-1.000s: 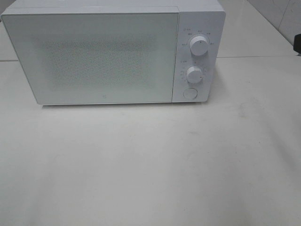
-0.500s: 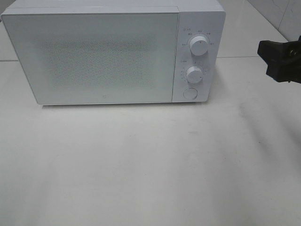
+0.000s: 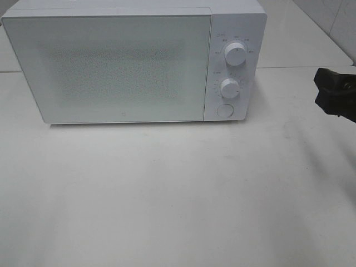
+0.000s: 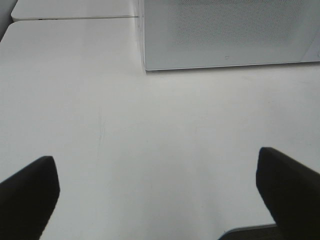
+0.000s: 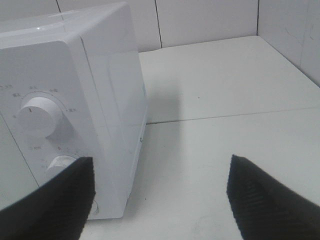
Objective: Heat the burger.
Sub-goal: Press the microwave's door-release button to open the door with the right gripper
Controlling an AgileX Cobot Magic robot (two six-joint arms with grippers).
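The burger is out of view in every frame. A white microwave stands at the back of the table with its door closed. My right gripper hovers at the right edge of the exterior view, well to the right of the microwave's control panel. In the right wrist view my right gripper is open with nothing between its fingers, and it faces the microwave's right front corner. My left gripper is open and empty over bare table, short of the microwave's lower left corner.
The control panel has an upper knob, a lower knob and a round button. The white table stretches in front of the microwave. A tiled wall rises behind and to the right.
My right gripper has come into the exterior view from the right edge, then moved down the picture toward the table's front. The microwave and my left gripper have not moved.
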